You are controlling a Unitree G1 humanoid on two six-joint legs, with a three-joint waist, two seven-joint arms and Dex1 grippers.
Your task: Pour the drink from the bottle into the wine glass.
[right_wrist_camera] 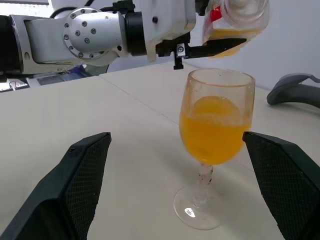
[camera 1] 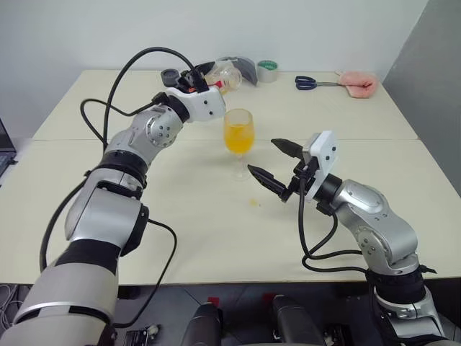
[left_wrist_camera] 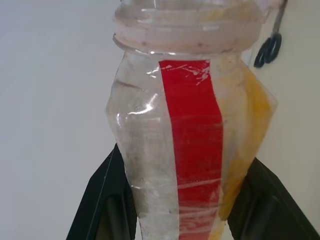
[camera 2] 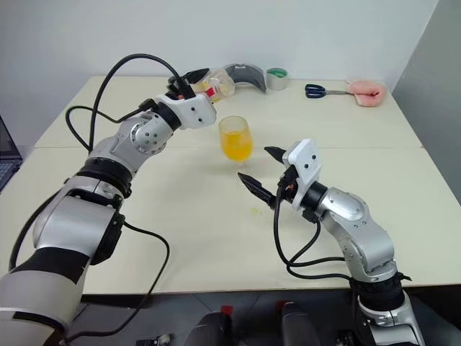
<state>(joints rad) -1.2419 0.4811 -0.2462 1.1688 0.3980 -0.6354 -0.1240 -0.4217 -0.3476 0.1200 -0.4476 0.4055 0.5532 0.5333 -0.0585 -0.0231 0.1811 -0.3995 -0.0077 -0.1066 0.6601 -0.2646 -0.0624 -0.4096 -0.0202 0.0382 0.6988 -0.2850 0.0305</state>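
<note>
Holding the bottle tipped nearly level in my left pincer, both fingers clamped on its body, above and just behind the wine glass. The bottle's mouth was uncapped; only a little of the drink lay along the lower side, next to the red stripe. Most of the orange liquid already sat in the glass bowl, filling more than half of it. The glass stood upright on the counter, near the middle, foot flat. A small orange spot lay on the counter near the foot, probably a spill. My right pincer was spread wide and gripped nothing, fingers either side of the glass but apart from it. Step in my judgement: tail end of the pour, nearly done. Next move calls for either tipping the mouth over the rim to drain the remainder, or righting the bottle and setting it down clear of the glass without knocking it.
</note>
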